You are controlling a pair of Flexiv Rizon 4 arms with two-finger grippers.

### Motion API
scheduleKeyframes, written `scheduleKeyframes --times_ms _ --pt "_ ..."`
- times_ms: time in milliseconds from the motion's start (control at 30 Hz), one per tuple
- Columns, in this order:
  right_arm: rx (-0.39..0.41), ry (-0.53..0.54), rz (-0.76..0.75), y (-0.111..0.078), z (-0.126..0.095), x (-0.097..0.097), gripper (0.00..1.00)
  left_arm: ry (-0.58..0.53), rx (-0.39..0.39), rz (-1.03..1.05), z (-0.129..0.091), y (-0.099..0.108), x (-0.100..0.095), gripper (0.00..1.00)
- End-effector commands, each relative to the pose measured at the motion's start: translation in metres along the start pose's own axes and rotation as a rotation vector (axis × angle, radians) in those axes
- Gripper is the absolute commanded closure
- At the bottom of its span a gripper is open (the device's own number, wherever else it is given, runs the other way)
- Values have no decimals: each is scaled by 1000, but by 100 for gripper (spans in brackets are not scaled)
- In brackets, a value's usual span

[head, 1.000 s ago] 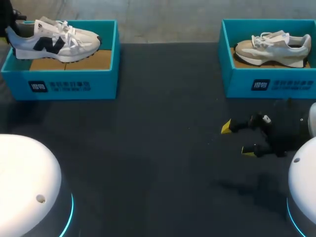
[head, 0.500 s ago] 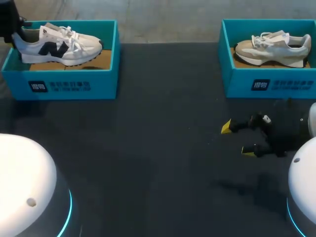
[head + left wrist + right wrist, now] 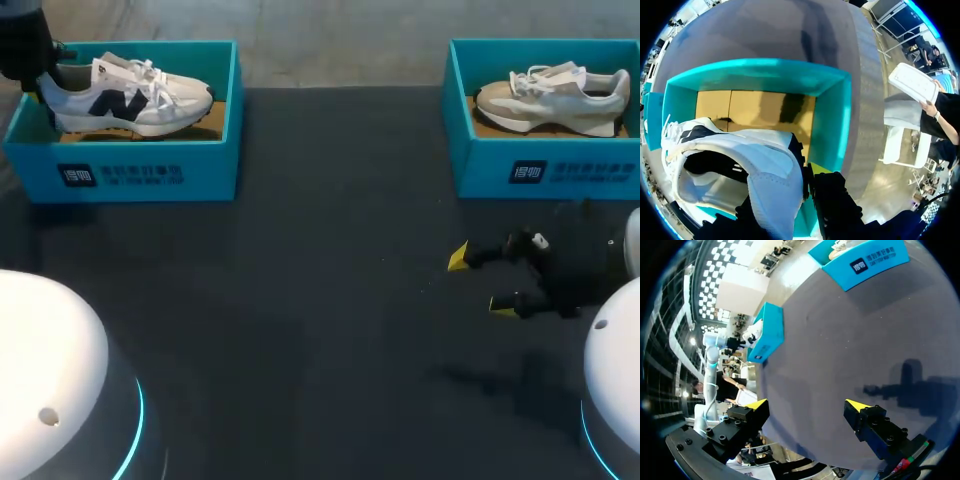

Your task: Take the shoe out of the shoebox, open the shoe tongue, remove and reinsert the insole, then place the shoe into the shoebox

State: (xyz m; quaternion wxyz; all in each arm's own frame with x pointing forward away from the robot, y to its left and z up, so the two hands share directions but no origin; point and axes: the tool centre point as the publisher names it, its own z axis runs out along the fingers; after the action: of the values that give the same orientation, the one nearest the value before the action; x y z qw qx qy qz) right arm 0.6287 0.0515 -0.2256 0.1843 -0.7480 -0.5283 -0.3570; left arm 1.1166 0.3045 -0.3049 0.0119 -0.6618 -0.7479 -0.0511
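Since a sneaker offers little to pinch except its stiff heel collar, the white-and-navy sneaker [image 3: 135, 95] is held just there: the left gripper [image 3: 790, 195] is clamped on the back of the heel, one finger outside and, as far as I can tell, the other inside the opening, with a yellow fingertip [image 3: 821, 168] showing against the outer side. The shoe sits within the walls of the left teal shoebox [image 3: 130, 170], toe pointing toward the middle of the table and heel at the box's outer end, where the arm comes in. Whether its sole rests on the cardboard floor I cannot tell; the wrist view suggests it hangs just above it. A heel grip suits both lifting the shoe out and setting it in, and the latter step is now in hand. Well apart, the right gripper [image 3: 480, 282] hovers over the dark table [image 3: 320, 300] with its fingers spread wide and nothing between them, likely waiting. It is just in front of the right teal shoebox [image 3: 540, 170], where a beige sneaker [image 3: 555, 100] lies.
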Motion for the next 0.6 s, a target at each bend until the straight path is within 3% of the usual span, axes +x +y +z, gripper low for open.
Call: scheduleKeyframes --times_ms 33,433,600 --pt "-3 -1 0 -3 -3 0 0 -6 17 5 10 14 -3 100" --pt "-3 -1 0 -3 -3 0 0 -7 22 26 32 20 -16 100" --pt "-3 -1 0 -3 -3 0 0 -14 32 27 32 17 -16 100"
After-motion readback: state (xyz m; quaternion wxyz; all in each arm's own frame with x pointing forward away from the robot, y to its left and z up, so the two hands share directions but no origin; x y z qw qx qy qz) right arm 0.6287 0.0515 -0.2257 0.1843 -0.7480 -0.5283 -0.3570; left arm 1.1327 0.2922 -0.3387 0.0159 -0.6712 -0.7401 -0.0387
